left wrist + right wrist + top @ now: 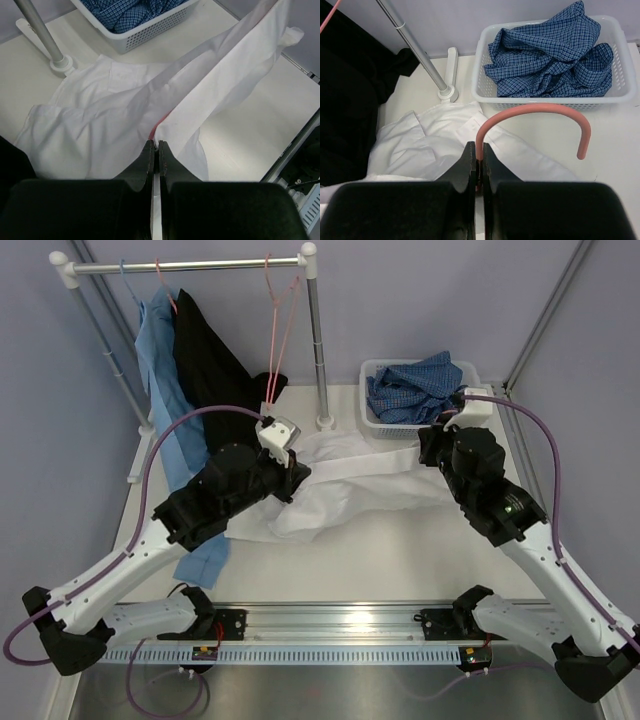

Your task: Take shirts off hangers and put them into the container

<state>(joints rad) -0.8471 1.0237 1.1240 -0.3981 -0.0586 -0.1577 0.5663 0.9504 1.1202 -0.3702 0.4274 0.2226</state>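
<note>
And the left pincer (155, 150) clamps shut on a fold of the white shirt (100, 125) sprawled mid-frame on the bench (420, 550), while the right pincer (479, 155) pinches the pink hanger (535, 110) just below its hook, seemingly to pull cloth and wire apart before the basket (615, 99), upper right.

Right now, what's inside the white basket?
Only the crumpled blue checked shirt shows, filling the basket. It covers the bottom, so anything underneath is hidden.

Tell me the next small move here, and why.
Probably draw the right pincer, shut on the hook of the pink hanger, away from the left pincer, which pinches the white shirt. A red bit shows under that cloth, so the hanger seems not yet out.
</note>
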